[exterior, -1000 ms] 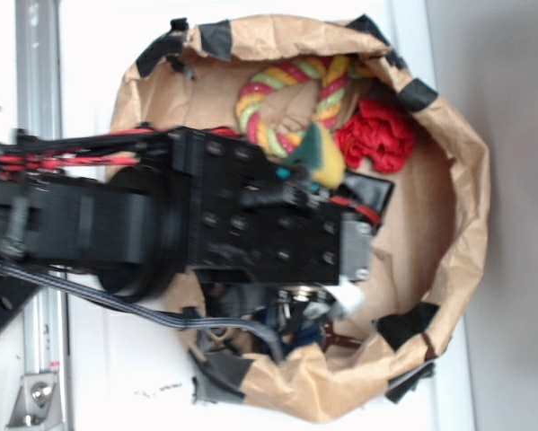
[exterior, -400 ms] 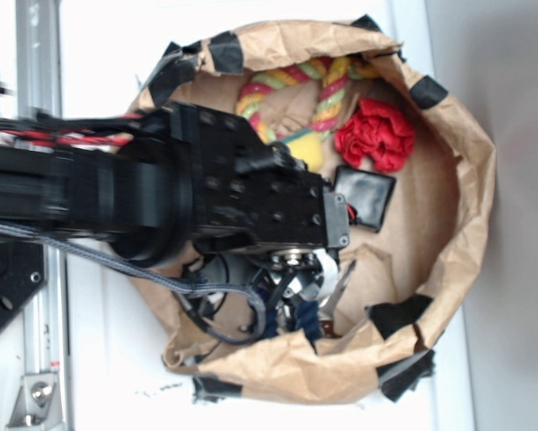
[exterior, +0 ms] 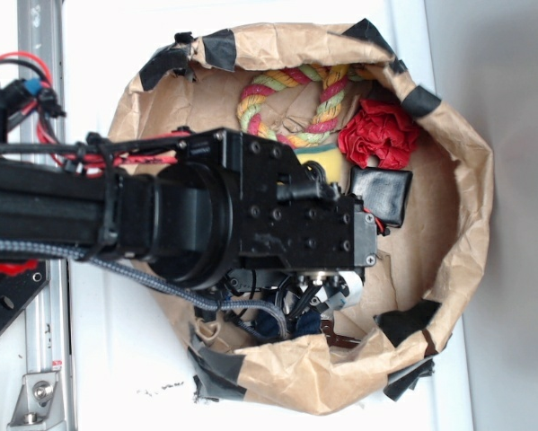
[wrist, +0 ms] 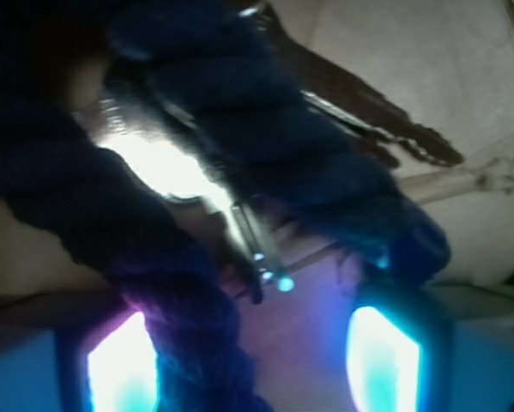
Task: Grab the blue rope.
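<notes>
While the gripper (wrist: 248, 360) gapes open, the blue rope (wrist: 265, 129) lies just ahead, between its fingers.

Exterior: overhead, looking down into paper bag (exterior: 466, 180). Wrist: very close on blue rope (wrist: 265, 129), shared.

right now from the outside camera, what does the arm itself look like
The arm is matt black and blocky, its flat plates dotted with round screw holes around a fat cylindrical joint. Red and black wires run along its upper edge, and a grey braided cable trails beneath. The gripper shows pale parts at its tip.
</notes>
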Controlling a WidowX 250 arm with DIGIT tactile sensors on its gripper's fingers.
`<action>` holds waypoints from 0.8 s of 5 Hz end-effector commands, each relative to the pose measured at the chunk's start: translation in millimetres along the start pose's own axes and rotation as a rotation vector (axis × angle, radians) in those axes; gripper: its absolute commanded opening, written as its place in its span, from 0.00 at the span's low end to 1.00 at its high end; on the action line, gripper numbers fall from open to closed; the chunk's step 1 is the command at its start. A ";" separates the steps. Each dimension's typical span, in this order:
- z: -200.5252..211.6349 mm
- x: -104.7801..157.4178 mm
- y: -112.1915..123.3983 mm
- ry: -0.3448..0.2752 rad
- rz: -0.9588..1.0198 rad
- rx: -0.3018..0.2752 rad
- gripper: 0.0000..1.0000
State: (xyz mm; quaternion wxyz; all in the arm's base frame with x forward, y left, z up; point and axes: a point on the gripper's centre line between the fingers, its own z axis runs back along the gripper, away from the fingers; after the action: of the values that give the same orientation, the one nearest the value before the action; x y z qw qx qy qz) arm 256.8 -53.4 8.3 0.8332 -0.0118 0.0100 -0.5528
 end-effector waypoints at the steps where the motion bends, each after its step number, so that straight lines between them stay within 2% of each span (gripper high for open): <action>1: 29.4 -3.6 11.1 -0.021 0.101 0.096 0.00; 3: 60.9 -16.7 20.8 -0.033 0.210 0.157 0.00; 4: 107.1 -28.2 22.2 -0.074 0.350 0.179 0.00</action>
State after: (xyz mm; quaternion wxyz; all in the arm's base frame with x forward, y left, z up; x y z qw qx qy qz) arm 267.5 -16.7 98.0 0.9132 0.0287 -0.0340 -0.4050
